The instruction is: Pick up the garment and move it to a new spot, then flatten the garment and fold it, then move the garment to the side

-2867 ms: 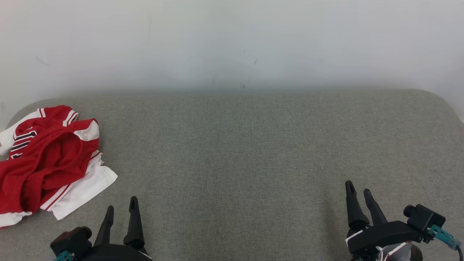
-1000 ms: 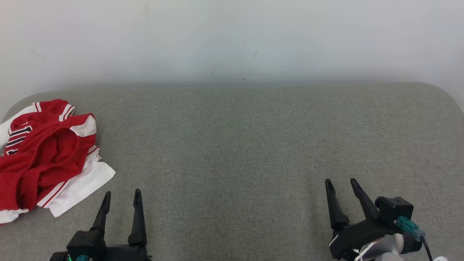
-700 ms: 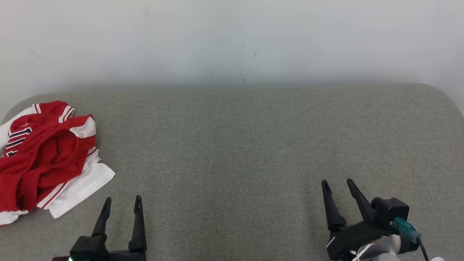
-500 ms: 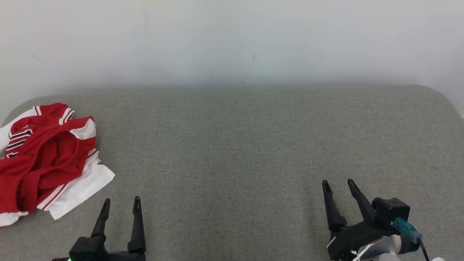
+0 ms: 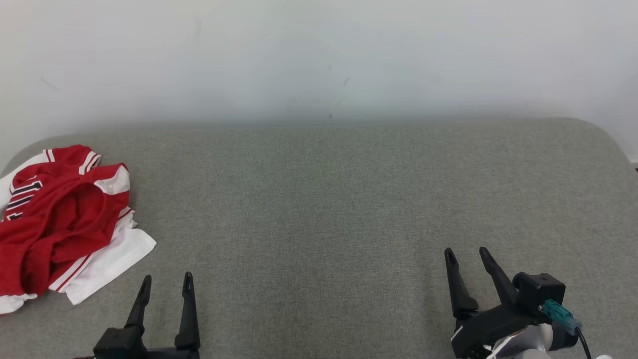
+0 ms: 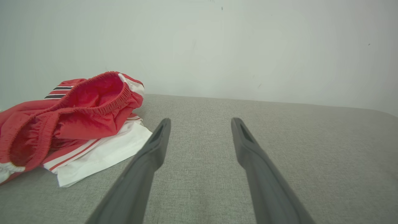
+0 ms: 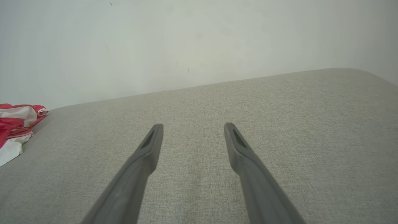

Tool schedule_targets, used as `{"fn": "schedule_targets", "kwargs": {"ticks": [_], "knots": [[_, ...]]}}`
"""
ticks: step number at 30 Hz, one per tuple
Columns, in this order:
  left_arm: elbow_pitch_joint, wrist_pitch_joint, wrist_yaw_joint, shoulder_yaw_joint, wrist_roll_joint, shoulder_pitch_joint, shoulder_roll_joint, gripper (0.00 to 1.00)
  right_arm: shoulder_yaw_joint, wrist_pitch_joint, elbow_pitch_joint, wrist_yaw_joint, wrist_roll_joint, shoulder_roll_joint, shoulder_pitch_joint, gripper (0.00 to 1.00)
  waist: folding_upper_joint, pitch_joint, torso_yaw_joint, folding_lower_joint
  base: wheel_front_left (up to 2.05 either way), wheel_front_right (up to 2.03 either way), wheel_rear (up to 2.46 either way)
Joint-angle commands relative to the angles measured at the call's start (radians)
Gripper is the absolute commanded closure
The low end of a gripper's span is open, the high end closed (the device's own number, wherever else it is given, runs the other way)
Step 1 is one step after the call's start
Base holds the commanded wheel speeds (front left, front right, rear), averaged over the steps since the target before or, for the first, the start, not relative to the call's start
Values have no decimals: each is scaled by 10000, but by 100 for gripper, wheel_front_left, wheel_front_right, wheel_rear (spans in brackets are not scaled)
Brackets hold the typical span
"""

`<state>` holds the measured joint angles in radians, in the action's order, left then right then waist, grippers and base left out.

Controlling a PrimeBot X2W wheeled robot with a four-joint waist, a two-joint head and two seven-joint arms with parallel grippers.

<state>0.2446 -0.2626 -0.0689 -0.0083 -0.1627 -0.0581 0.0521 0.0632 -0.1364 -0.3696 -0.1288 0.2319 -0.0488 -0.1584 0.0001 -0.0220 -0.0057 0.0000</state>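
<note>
head view: crumpled red-and-white garment (image 5: pixel 65 219) at far left of grey cushion (image 5: pixel 324 199); left gripper (image 5: pixel 167 277) and right gripper (image 5: pixel 466 251) both spread, empty. left wrist view: garment's elastic waistband (image 6: pixel 93 105), gaping open toward camera.

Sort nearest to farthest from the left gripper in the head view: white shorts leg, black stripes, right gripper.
1. White shorts leg, beside the left gripper.
2. Black stripes, far left.
3. Right gripper, far right.
</note>
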Motion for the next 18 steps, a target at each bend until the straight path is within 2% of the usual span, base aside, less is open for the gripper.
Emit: {"fn": "schedule_targets", "kwargs": {"ticks": [1,18], "knots": [[29,-36,-2,20,12,93,-13,0,-16,-26,18,-37,27,-27,117,0,-1,-20,16,0,0,0,0],[-1,-36,80,-110,-107,53,-18,0,48,-119,-148,-37,68,-26,126,0,-1,18,301,0,0,0,0]]}}
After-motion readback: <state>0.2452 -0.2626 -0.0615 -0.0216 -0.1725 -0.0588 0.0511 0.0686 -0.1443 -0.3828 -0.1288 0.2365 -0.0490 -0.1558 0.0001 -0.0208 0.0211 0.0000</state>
